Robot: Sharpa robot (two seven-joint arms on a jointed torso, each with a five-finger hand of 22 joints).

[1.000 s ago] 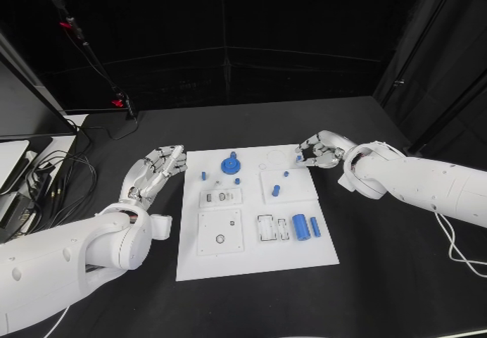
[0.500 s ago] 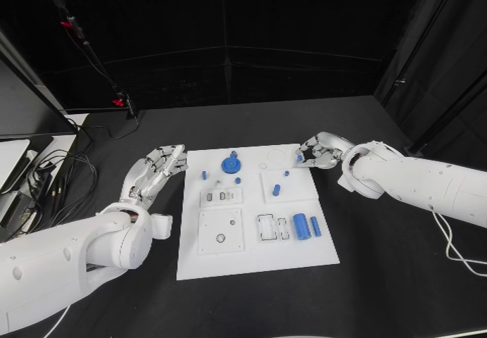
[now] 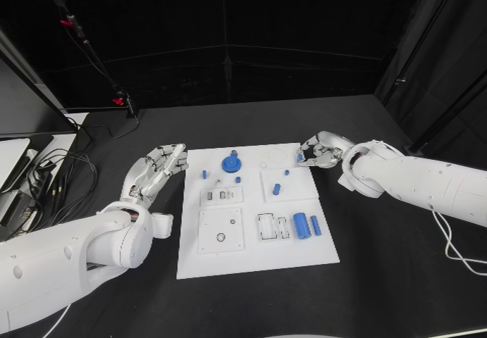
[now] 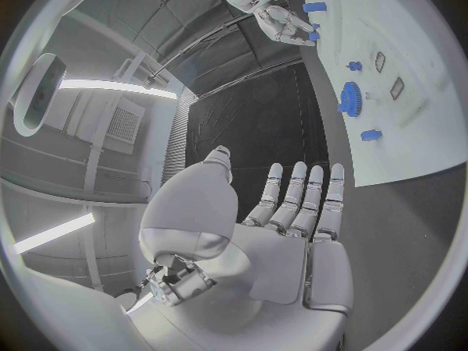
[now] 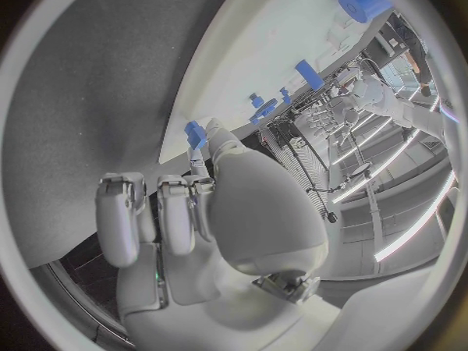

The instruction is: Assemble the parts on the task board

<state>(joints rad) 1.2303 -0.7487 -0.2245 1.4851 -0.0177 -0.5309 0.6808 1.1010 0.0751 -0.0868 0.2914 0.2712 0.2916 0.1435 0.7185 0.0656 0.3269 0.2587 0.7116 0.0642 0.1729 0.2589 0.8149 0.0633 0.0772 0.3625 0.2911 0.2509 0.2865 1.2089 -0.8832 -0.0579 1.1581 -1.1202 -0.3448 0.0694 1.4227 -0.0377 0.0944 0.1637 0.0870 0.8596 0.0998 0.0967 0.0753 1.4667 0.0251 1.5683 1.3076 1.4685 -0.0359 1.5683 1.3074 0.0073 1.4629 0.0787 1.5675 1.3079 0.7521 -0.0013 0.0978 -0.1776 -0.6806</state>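
The right hand (image 3: pixel 317 152) has crept a touch further toward the far right corner of the task board (image 3: pixel 259 264) over the last second, and the little blue part (image 5: pixel 196 133) pinched at its fingertips rides along with it, held just above the board's far edge. The left hand (image 3: pixel 154 170) hasn't budged: it lies flat beside the board's left edge, fingers straight and close together, holding nothing.

The risk from here, I'd say, is that pinch. The piece is tiny and only lightly caught at the tips, so a twist of the wrist could flick it off the board onto the black table (image 3: pixel 395 282).

On the board I count one blue gear (image 3: pixel 231 165), one fat blue cylinder (image 3: pixel 300 226) with one slim blue pin (image 3: pixel 316 225) just beside it, and four small blue pegs: one by the left edge (image 3: pixel 203 174), one below the gear (image 3: pixel 238 180), and two on the right-hand plate (image 3: pixel 276 189). Smaller bits are too fine to count.
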